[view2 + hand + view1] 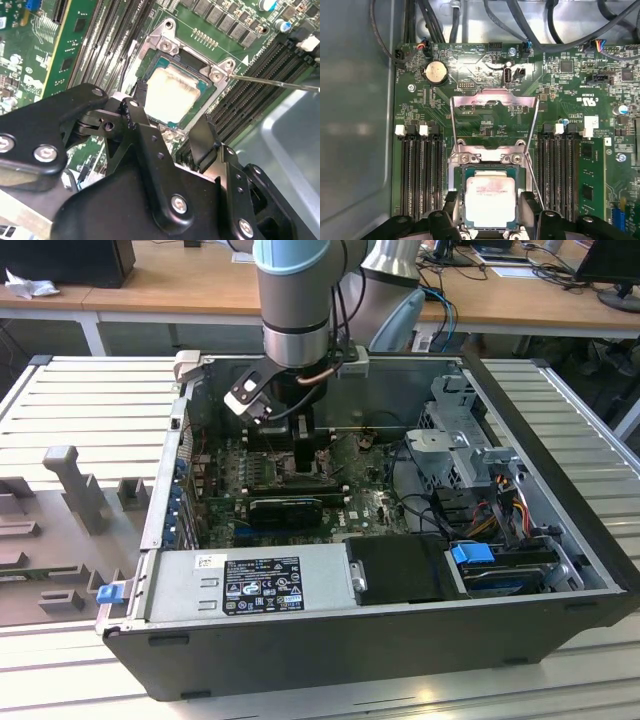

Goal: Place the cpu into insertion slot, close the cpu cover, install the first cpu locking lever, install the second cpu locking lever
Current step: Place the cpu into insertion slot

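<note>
The case (pixel 400 650) lies open on the slatted surface (pixel 80 410), so the arm (pixel 295 300) can reach straight down to the board. In the first wrist view the jaws stand apart, gripping nothing, one either side of the cpu (pixel 490 200). The cpu lies flat in the slot (pixel 470 158) (seated, I judge). The cover (pixel 520 100) is tipped back, leaving the cpu clear, and a lever (pixel 280 84) is unlatched.
</note>
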`<action>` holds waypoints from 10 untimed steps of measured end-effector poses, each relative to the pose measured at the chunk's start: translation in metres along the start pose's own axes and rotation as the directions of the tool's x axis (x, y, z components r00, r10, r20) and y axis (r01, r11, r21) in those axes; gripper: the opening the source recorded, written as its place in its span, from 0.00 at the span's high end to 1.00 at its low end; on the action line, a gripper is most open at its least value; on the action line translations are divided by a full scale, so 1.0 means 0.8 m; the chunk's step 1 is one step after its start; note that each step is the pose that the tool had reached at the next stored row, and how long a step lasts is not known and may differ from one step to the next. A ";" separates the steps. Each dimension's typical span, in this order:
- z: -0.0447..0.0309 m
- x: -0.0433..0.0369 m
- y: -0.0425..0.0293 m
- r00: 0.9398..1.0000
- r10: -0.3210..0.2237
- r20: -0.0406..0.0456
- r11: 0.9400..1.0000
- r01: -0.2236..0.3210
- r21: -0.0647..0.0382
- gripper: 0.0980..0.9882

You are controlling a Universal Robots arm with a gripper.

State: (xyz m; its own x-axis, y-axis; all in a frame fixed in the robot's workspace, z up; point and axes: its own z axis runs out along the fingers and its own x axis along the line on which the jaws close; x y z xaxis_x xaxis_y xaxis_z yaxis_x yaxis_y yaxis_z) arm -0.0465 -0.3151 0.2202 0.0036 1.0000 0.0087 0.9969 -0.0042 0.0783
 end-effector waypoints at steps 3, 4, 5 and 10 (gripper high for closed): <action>-0.0023 0.000 0.0002 1.000 0.000 0.002 1.000 0.000 0.000 0.59; -0.0026 0.000 0.0002 1.000 0.000 0.004 1.000 0.000 0.000 0.59; -0.0027 0.000 0.0002 1.000 0.000 0.005 1.000 0.000 0.000 0.66; -0.0045 0.000 0.0003 1.000 -0.001 0.009 1.000 0.001 0.000 0.99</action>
State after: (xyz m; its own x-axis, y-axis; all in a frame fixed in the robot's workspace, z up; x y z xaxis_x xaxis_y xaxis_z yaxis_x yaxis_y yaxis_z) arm -0.0465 -0.3152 0.2238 0.0036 1.0000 -0.0004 0.9969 -0.0035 0.0784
